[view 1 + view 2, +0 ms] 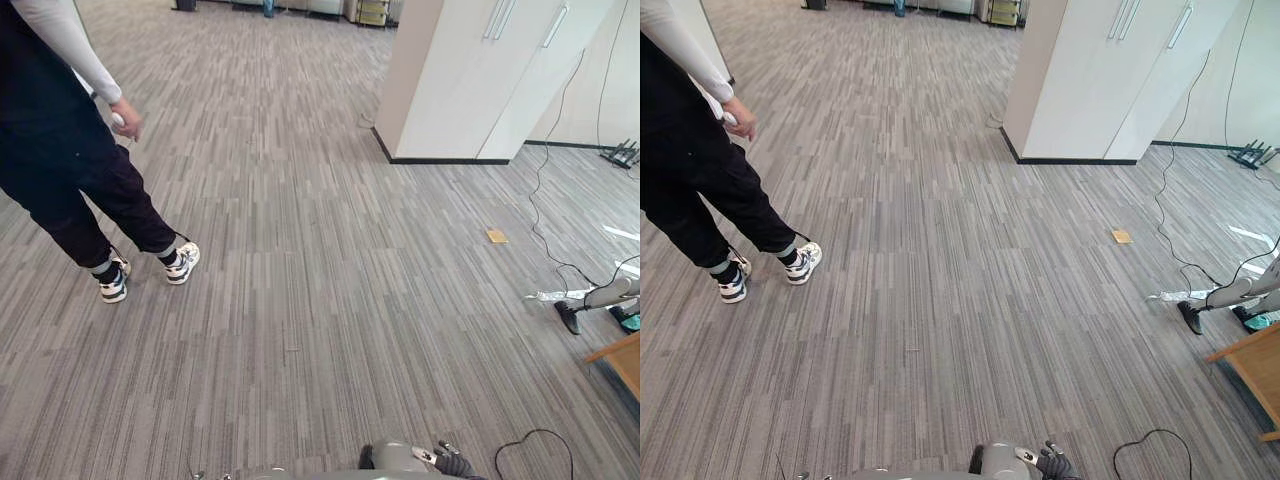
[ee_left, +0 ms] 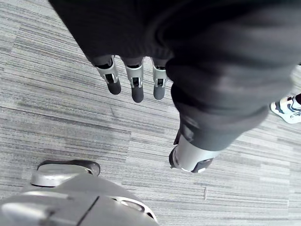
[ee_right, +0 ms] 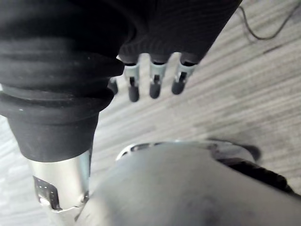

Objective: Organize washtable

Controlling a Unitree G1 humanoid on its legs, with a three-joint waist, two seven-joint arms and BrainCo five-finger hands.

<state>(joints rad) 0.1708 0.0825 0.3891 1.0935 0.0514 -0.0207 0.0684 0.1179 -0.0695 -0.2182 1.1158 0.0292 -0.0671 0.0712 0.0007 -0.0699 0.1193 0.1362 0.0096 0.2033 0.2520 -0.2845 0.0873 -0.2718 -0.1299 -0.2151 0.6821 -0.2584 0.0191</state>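
The robot stands on a grey striped carpet floor, and where the washtable is I cannot tell from here. It will have to be found before any sorting starts, so I judge the task to be at its very beginning.

The left hand hangs over the carpet, fingers straight and apart from the thumb, holding nothing. The right hand hangs the same way, with relaxed fingers and nothing in them.

At about ten o'clock a person in dark trousers and white trainers stands close by, one hand lowered at the side. At one o'clock, further off, is a tall white cabinet with long door handles. A small tan scrap lies on the carpet at two o'clock. At three o'clock the corner of a light wooden piece comes in at the edge, perhaps a tabletop, though too little of it shows to be sure.

How the washtable's things will handle can only be guessed. Such items are probably light and may be smooth or wet, so a grip around the middle of the body would be safest. The person's closeness calls for care when turning.
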